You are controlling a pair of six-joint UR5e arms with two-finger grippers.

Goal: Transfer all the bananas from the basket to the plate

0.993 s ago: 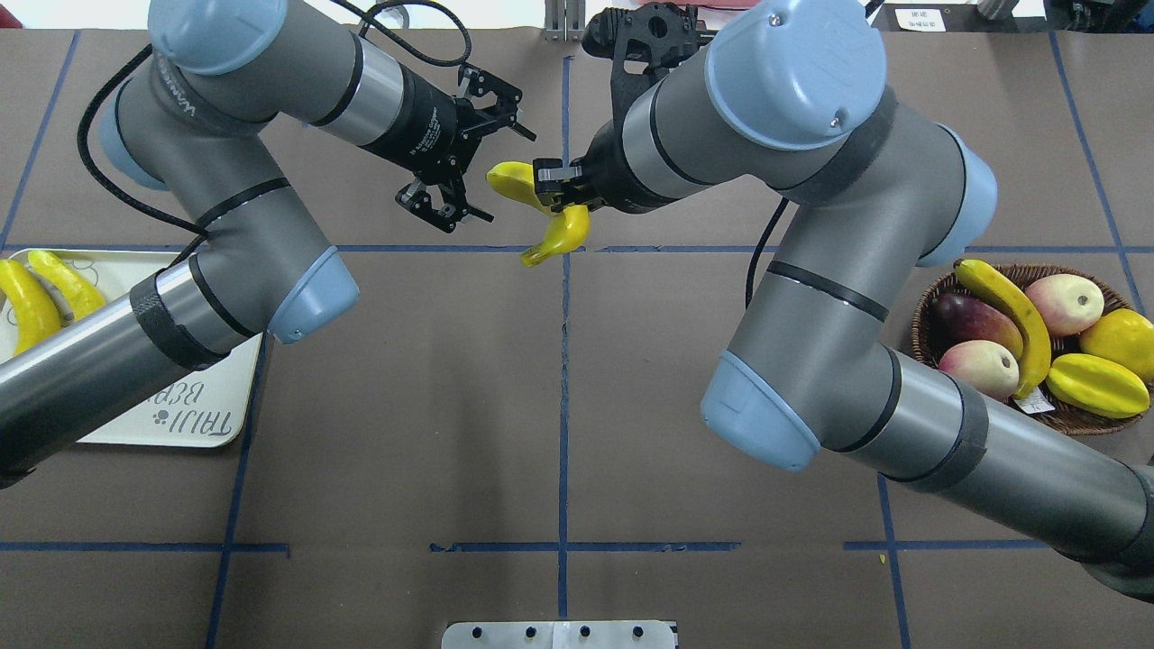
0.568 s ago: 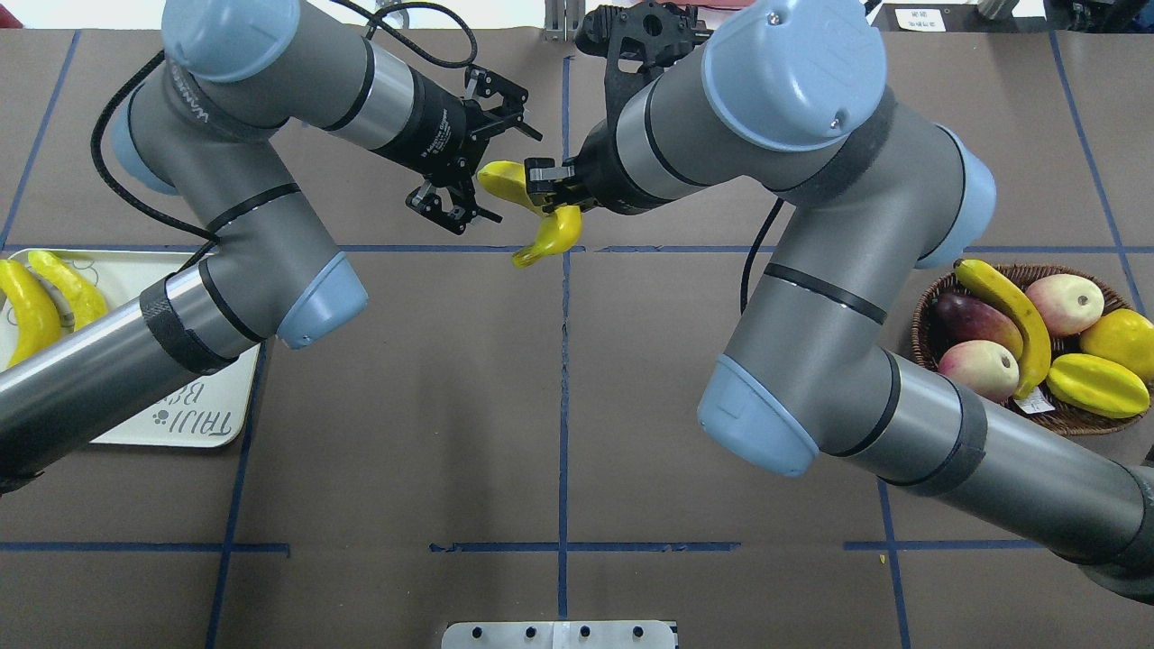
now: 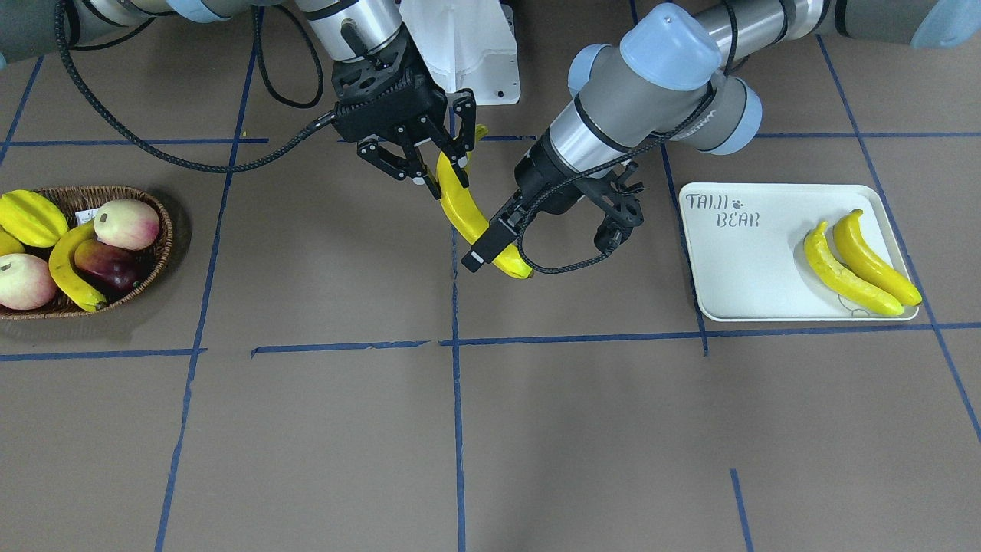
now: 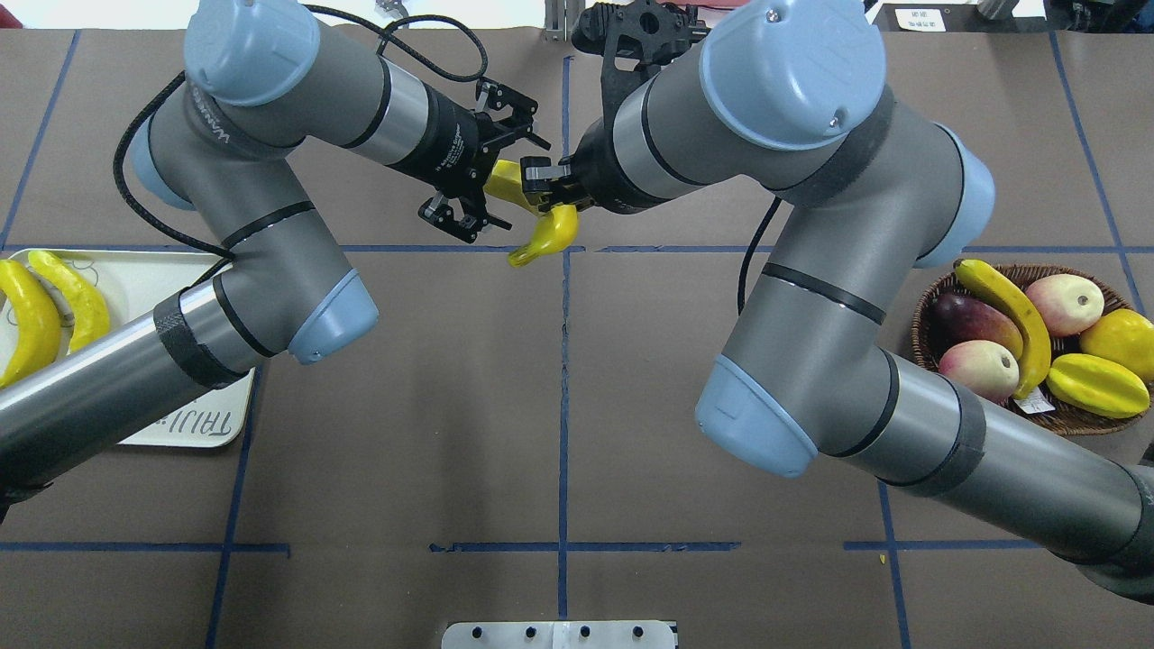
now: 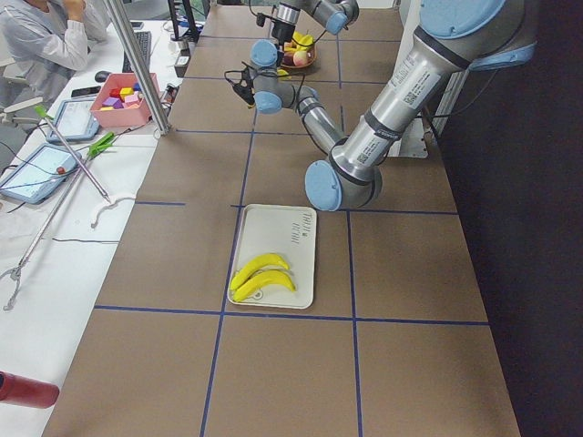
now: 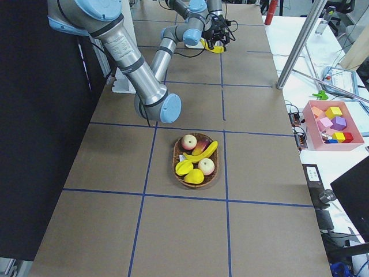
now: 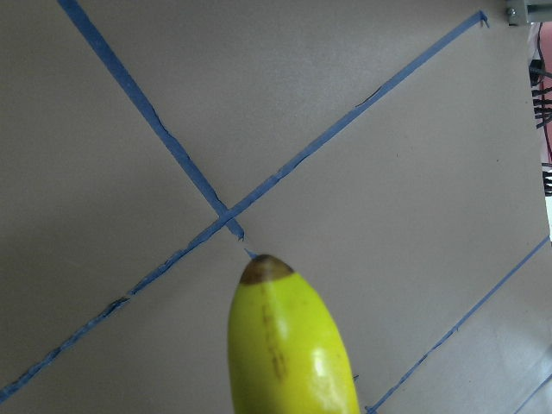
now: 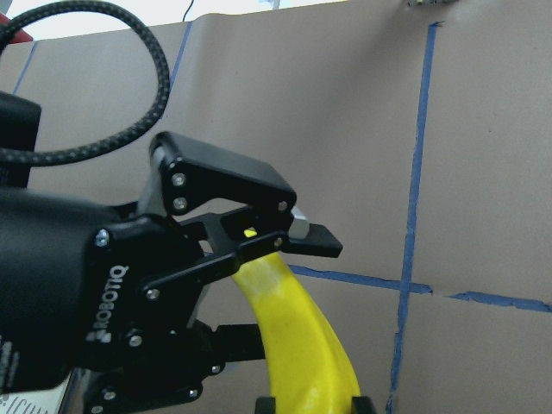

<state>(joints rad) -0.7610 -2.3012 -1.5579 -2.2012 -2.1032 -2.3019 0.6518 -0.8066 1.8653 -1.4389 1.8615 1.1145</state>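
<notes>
One banana [image 4: 548,233] hangs in the air over the far middle of the table, with my right gripper [image 4: 547,185] shut near its stem end. My left gripper [image 4: 509,185] is open, and its fingers [image 8: 310,241] straddle the banana's other end without closing on it. The left wrist view shows that banana's tip [image 7: 289,345] above the table. Two bananas [image 3: 851,272] lie side by side on the white plate [image 3: 751,268] on my left. Another banana [image 4: 1010,311] lies across the fruit in the wicker basket [image 4: 924,302] on my right.
The basket also holds a starfruit [image 4: 1095,385], peaches [image 4: 978,368] and a dark fruit [image 4: 969,317]. The white robot base [image 3: 467,46] stands behind the grippers. A side bench carries a pink box of blocks [image 6: 334,124], and a person [image 5: 41,36] sits there.
My left gripper has moved slightly right, and its open fingers still sit around the banana's end. The right gripper has shifted slightly left, still holding the banana.
</notes>
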